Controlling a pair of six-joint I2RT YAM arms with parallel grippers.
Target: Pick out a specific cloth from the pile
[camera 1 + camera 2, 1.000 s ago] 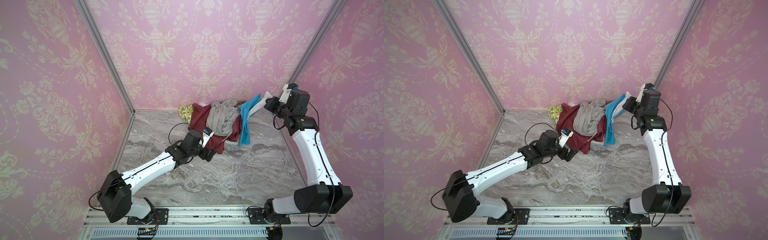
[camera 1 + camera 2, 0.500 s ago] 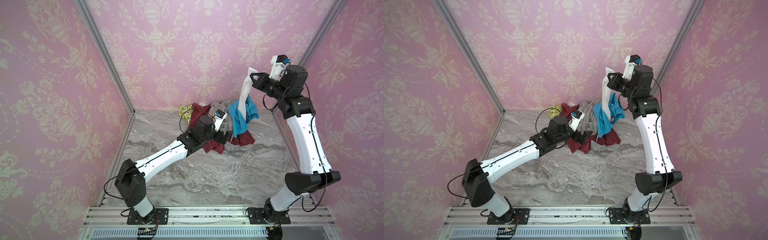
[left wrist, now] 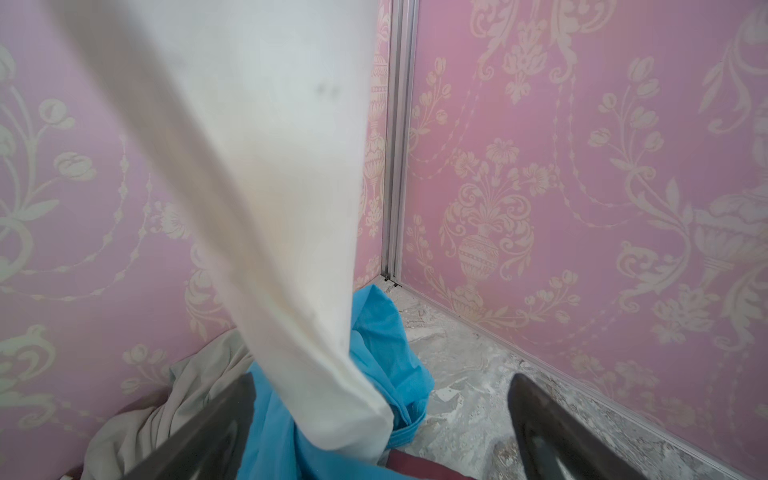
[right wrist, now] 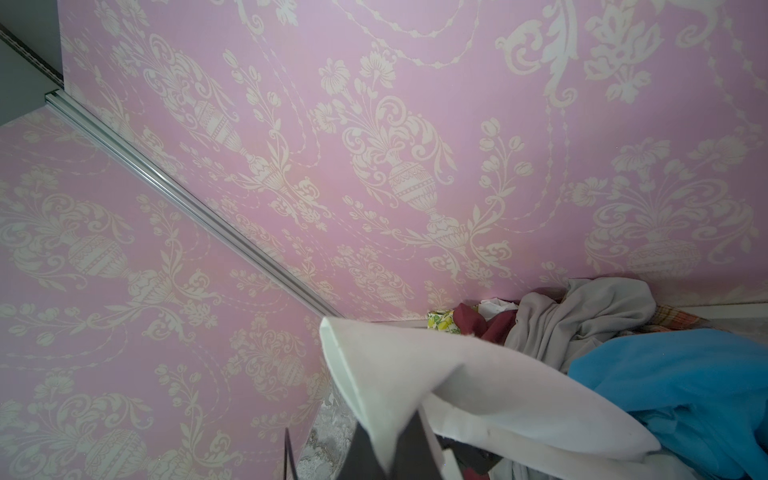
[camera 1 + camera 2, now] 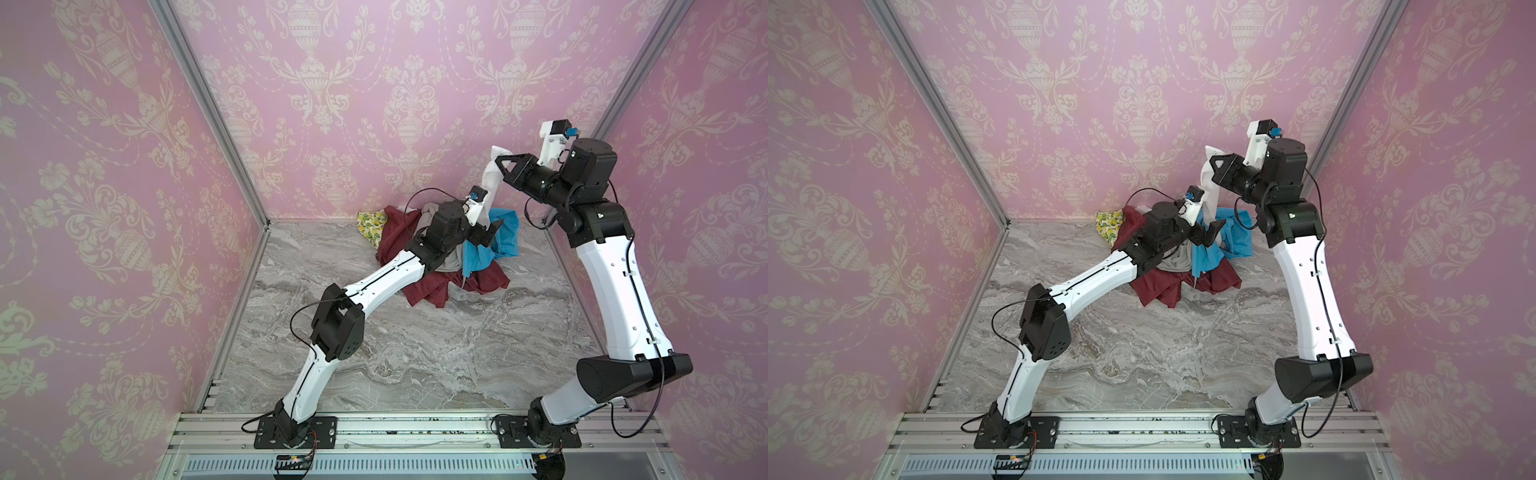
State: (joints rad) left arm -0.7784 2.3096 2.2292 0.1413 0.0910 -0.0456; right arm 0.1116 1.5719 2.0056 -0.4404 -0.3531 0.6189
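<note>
Left gripper [image 3: 381, 376] had advanced, jaws wide astride the white cloth [image 5: 489, 180], which hung near-vertical from the clamped right gripper [image 5: 500, 163] above.

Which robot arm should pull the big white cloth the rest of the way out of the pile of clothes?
Probably the right. The right gripper is shut on the plain white cloth, raised above the pile. The left gripper is open, raised above the bright blue cloth.

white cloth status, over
Right gripper shut on white cloth, held high. Left gripper open around its hanging length. Blue cloth bunched against its lower end.
</note>
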